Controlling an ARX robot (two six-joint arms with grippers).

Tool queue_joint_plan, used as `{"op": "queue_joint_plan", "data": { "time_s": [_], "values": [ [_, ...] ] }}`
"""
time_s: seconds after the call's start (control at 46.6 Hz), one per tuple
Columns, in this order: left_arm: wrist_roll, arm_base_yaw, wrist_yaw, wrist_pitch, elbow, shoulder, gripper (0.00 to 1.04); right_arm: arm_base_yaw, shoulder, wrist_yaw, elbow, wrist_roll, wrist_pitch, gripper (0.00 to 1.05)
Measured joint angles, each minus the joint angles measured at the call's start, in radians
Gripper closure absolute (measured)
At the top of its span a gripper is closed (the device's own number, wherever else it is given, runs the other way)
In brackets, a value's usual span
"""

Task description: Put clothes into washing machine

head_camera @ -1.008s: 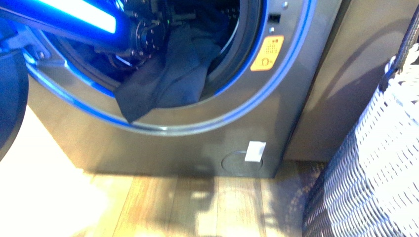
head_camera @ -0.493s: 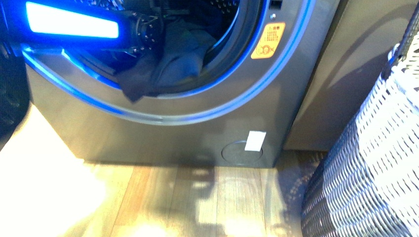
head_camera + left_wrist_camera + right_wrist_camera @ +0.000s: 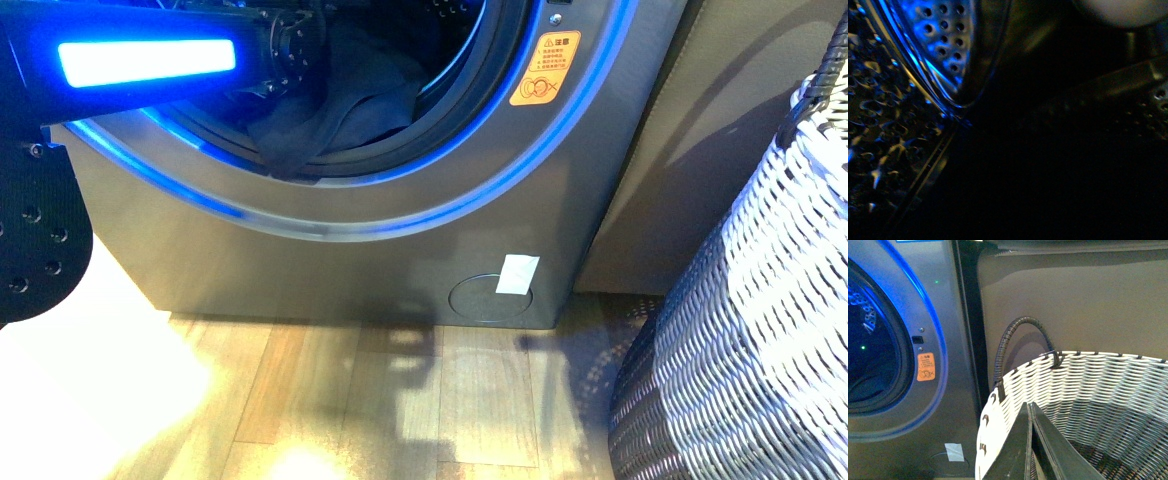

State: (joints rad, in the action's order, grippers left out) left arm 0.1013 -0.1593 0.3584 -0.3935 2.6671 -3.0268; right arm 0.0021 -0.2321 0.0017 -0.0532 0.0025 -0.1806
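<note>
- Front view: we see the washing machine (image 3: 400,250), silver-grey, its round mouth open and ringed by a blue glow.
- The clothes (image 3: 330,115), dark navy fabric, lie in the lower part of the mouth; one fold drapes over the dark inner rim, the rest sits back inside the drum.
- The left arm (image 3: 140,60), with a bright blue-white light bar, reaches across from the left into the mouth, above the clothes. We cannot tell whether its pincer is released or clenched; the tips are hidden inside.
- Left wrist view: mostly dark; we make out only the perforated steel drum wall (image 3: 943,30) lit blue.
- Yellow warning sticker (image 3: 545,68) sits on the door frame right of the mouth; a white label (image 3: 517,274) lower down on the front panel.
- Right wrist view: the right gripper (image 3: 1030,440) shows its jaws pressed together, clenched on nothing, above the white woven basket (image 3: 1088,385).
- The basket stands to the machine's right on the wood floor (image 3: 400,400).
</note>
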Motion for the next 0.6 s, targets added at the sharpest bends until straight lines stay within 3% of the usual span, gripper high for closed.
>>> {"op": "queue_joint_plan", "data": {
  "time_s": [0.3,0.386,0.601],
  "values": [
    [-0.035,-0.026,-0.051,-0.251,-0.583,0.370,0.05,0.000,0.107,0.000,0.038,0.000,0.074,1.02],
    [-0.035,-0.032,-0.068,-0.296,-0.713,0.453,0.07,0.000,0.201,-0.001,0.048,0.000,0.175,1.02],
    [-0.030,-0.045,-0.091,-0.406,-1.030,0.591,0.06,0.000,0.228,0.000,0.048,0.000,0.179,1.02]
  ]
}}
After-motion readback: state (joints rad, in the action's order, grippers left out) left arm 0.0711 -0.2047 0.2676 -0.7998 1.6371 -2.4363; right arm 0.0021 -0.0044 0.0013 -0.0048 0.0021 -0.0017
